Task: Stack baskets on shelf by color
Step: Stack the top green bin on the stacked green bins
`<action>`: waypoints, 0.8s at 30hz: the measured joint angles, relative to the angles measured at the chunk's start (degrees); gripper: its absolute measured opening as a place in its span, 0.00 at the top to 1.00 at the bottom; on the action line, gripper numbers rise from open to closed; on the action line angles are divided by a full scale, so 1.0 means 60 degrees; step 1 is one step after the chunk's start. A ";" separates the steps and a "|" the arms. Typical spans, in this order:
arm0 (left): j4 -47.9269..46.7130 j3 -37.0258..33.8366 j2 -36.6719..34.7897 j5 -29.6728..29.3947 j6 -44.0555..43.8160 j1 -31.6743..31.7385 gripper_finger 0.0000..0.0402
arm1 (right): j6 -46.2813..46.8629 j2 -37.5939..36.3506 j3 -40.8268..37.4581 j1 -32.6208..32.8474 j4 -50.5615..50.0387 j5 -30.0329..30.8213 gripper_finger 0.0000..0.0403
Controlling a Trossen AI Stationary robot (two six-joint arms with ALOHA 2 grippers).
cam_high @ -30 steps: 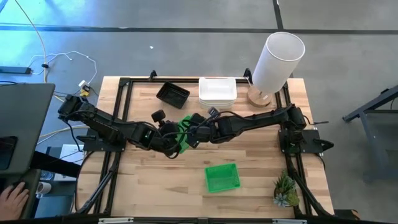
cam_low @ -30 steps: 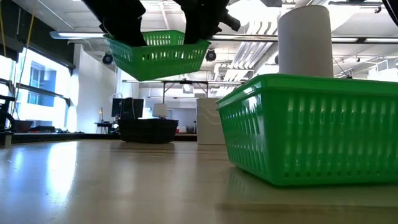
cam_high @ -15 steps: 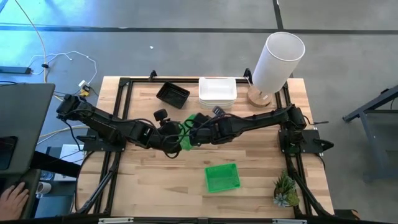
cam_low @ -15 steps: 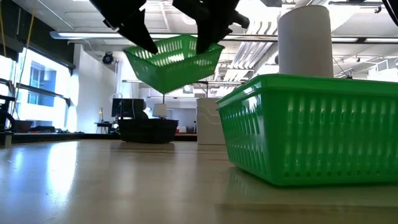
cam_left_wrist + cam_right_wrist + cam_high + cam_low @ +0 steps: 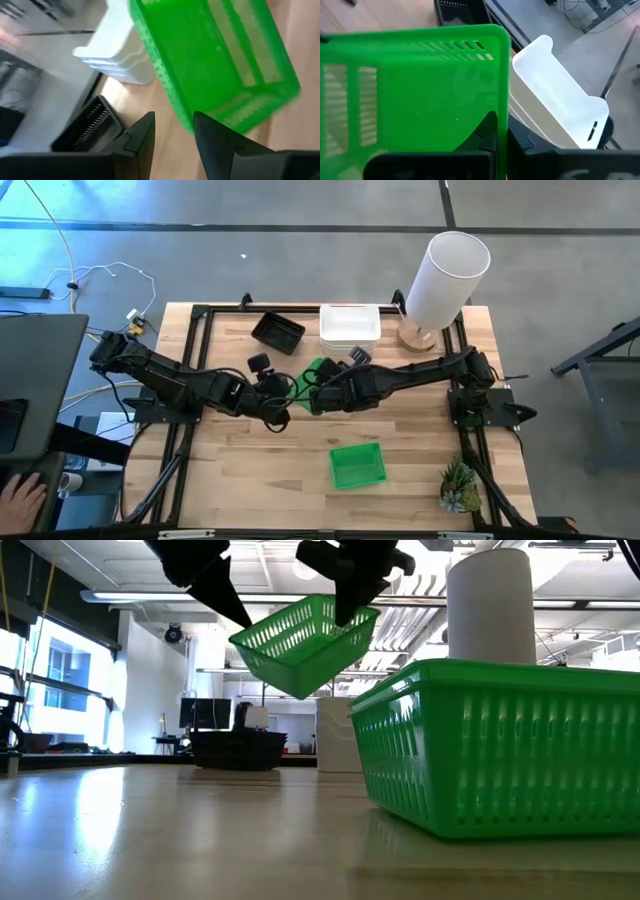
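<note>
A bright green basket hangs tilted in the air over the table's middle, also in the high view. My right gripper is shut on it from above. My left gripper stands open just left of the basket's low end, touching nothing; its wrist view shows the basket beyond the fingers. A second green basket rests on its bottom near the table's near edge. Stacked white baskets and a black basket sit at the far edge. My right gripper holds the green basket by the rim of one end wall, the end toward the table's right. One finger is inside the basket and one outside, coming from above. The basket is lifted clear and tilted, its other end hanging lower.
A tall white cylinder stands on a round wooden base at the far right corner. A small plant sits at the near right corner. Bare wood lies left of the resting green basket.
A second ago both grippers held the green basket level. My left gripper has come off its left end, and that end has dropped, so the basket now hangs tipped from my right gripper. The basket has shifted toward the table's right and far edge.
</note>
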 joint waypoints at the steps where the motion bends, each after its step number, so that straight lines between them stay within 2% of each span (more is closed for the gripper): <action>1: -0.0001 0.0000 0.0000 0.0184 0.0000 0.0000 0.70 | -0.0003 -0.0032 0.0000 0.0000 -0.0016 0.0006 1.00; 7: -0.0025 0.0000 0.0033 0.0850 -0.0004 -0.0004 0.70 | -0.0013 -0.0155 -0.0004 0.0000 -0.0109 0.0142 1.00; 15: -0.0355 0.0000 0.0026 0.0827 -0.0262 0.0249 0.70 | 0.0204 -0.0401 -0.0025 0.0092 -0.0142 0.0159 1.00; 24: -0.0464 0.0004 0.0015 0.0772 -0.0175 0.0862 0.70 | 0.0238 -0.0415 -0.0025 0.0130 0.0285 -0.0403 1.00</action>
